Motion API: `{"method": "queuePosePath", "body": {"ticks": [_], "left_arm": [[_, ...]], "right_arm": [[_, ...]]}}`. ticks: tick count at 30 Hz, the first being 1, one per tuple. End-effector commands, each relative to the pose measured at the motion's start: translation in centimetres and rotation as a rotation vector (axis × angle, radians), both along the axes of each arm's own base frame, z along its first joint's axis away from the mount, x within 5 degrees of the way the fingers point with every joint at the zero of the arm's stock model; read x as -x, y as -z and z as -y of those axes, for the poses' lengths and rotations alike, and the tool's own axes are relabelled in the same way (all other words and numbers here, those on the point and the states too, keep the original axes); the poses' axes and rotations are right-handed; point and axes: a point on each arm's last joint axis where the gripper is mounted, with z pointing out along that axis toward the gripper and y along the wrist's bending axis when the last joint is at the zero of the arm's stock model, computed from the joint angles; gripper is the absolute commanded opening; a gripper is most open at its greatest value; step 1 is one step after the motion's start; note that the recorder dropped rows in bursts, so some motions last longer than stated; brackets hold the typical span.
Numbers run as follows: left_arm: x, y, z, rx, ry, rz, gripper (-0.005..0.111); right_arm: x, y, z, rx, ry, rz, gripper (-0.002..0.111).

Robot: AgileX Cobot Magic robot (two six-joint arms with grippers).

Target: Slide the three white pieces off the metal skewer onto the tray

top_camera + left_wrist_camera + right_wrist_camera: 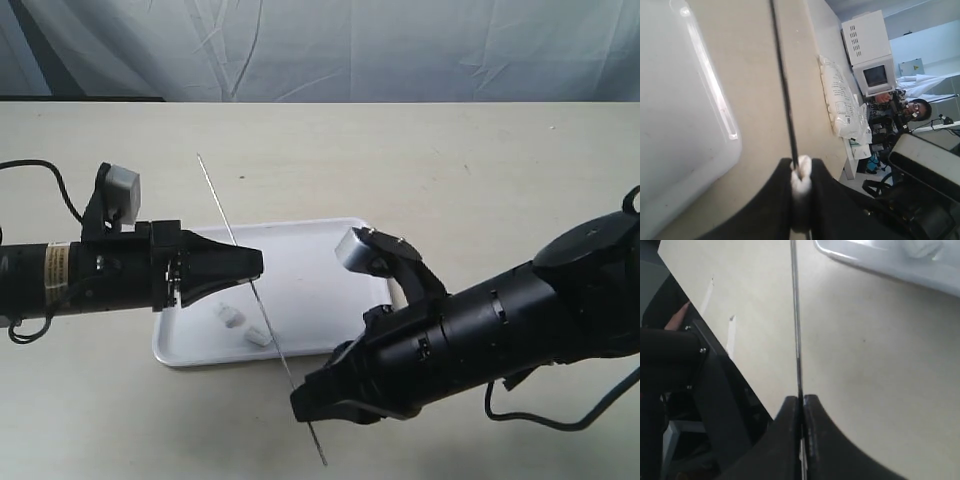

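Look at the tray on the table. Your left gripper hangs over the left half of the tray. Its jaws are squeezed in close and hold one white piece between them. That white piece sits on the skewer. The skewer slants across the tray. One end pokes out past the tray's far edge, and the other end goes out past its near edge. Your right gripper is just outside the tray's near edge. Its jaws are pinched tight on the skewer. A second white piece lies in the tray, off the skewer, near the tray's near left corner. A third white piece lies close to it, not touching, right by the tray's near edge.
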Motion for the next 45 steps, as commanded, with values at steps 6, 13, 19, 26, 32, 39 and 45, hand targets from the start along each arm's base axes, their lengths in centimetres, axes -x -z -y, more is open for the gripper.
{"method": "queuePosePath", "body": {"ticks": [6, 13, 19, 26, 32, 39, 45], "left_arm": [[-2.7, -0.8, -2.5, 0.041, -0.284, 0.067, 0.003], [-3.6, -0.8, -5.9, 0.033, -0.402, 0.07, 0.003], [-3.3, -0.6, -6.8, 0.008, -0.379, 0.069, 0.003], [-2.2, -0.1, -6.1, -0.025, -0.231, 0.018, 0.0], [-1.6, 0.1, -5.8, -0.015, -0.177, -0.082, 0.0], [-1.9, -1.0, -3.7, -0.012, -0.064, -0.09, 0.0], [-2.1, -2.2, -1.9, -0.005, 0.003, -0.057, 0.0]], "right_arm": [[3.9, 1.7, 1.9, 0.046, -0.225, -0.129, -0.001], [5.3, 1.4, 2.9, 0.037, -0.238, -0.136, -0.001], [5.1, 0.7, 2.9, 0.017, -0.21, -0.097, -0.001], [2.7, -0.3, 2.2, 0.053, -0.125, 0.086, -0.001], [-1.0, -4.3, -0.3, -0.018, -0.069, 0.247, 0.016], [-2.1, -5.2, -0.8, -0.02, -0.014, 0.269, 0.044], [-2.2, -3.6, -1.1, 0.013, -0.036, 0.206, 0.038]]}}
